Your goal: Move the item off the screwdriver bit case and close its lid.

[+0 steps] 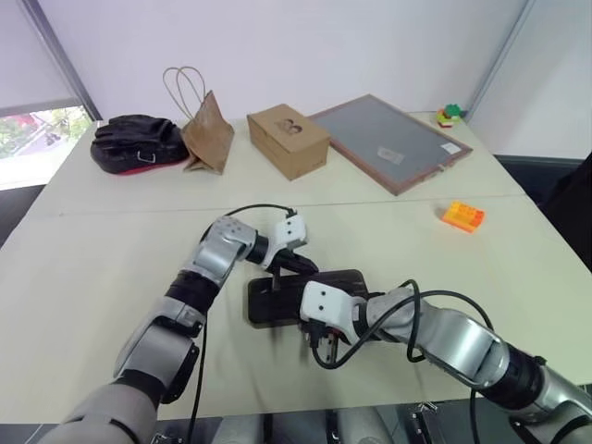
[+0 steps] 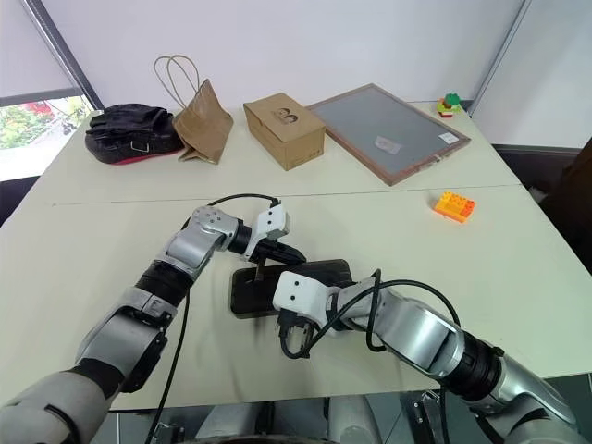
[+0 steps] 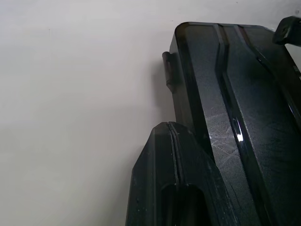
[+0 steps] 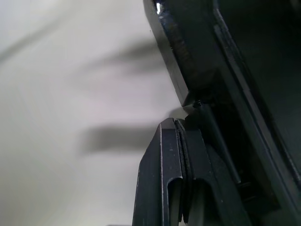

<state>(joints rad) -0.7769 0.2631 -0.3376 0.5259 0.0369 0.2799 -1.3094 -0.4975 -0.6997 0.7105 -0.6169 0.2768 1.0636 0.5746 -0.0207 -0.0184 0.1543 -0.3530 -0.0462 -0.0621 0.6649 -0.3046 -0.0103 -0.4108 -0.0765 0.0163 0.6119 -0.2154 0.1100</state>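
Over the closed screwdriver bit case (image 1: 305, 298), both arms bent inward, left tool (image 1: 280, 265) and right tool (image 1: 314, 340) clamped empty.

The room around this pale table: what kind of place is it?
Probably an office or lab room: a plain pale table against white walls, a window with a roller blind, and assorted test props like a brown paper bag and small cardboard box.

Screwdriver bit case (image 1: 277, 301): dark plastic, lid (image 3: 244, 117) glossy with fine scratches and light glints. Table (image 1: 111, 268): pale, smooth, matt. Item (image 1: 462, 216): orange-yellow plastic, studded, slight shine. Paper bag (image 1: 207, 137): brown paper, creased, matt. Box (image 1: 288, 139): brown cardboard, matt. Board (image 1: 388, 141): wood-look frame, grey matt face. Black bag (image 1: 137, 141), far left: leather-like, soft sheen.
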